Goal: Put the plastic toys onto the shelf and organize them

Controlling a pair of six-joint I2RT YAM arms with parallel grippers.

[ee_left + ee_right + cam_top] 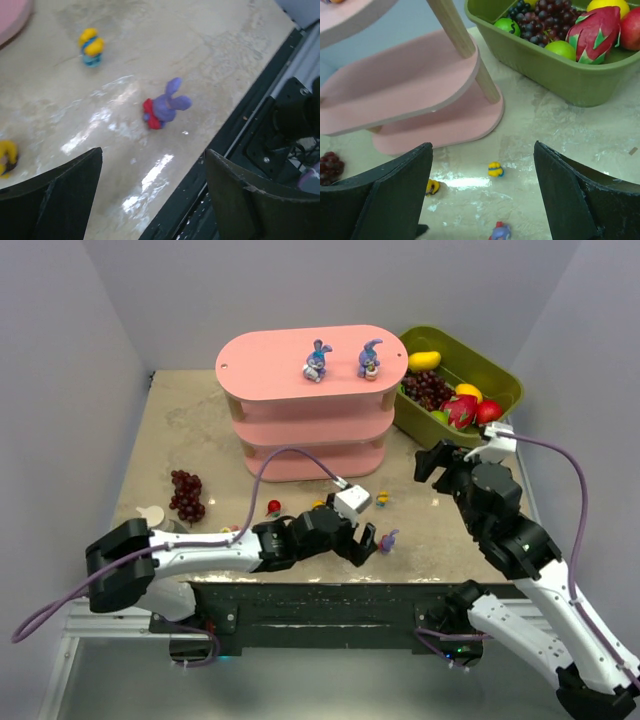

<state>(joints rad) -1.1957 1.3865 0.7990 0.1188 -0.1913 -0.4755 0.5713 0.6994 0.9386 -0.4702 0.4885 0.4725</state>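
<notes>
The pink three-tier shelf [300, 365] stands at the back, with two purple-blue bunnies [318, 361] [369, 358] upright on its top board. A third purple-blue bunny [388, 540] lies on its side near the table's front edge. In the left wrist view the bunny [165, 106] lies just ahead of my left gripper [152, 190], which is open and empty. Small yellow toys [91, 46] [7, 157] lie beyond it. My right gripper [482, 200] is open and empty, raised above the table with a yellow toy [495, 169] below it. The pink-and-white toys cannot be made out.
The olive-green bin [500, 375] of fake fruit stands right of the shelf. A dark red grape bunch [186, 495] lies at the left, with a pale object [150, 512] beside it. A small red toy [273, 506] lies by the left arm. The table's front edge [235, 130] is close.
</notes>
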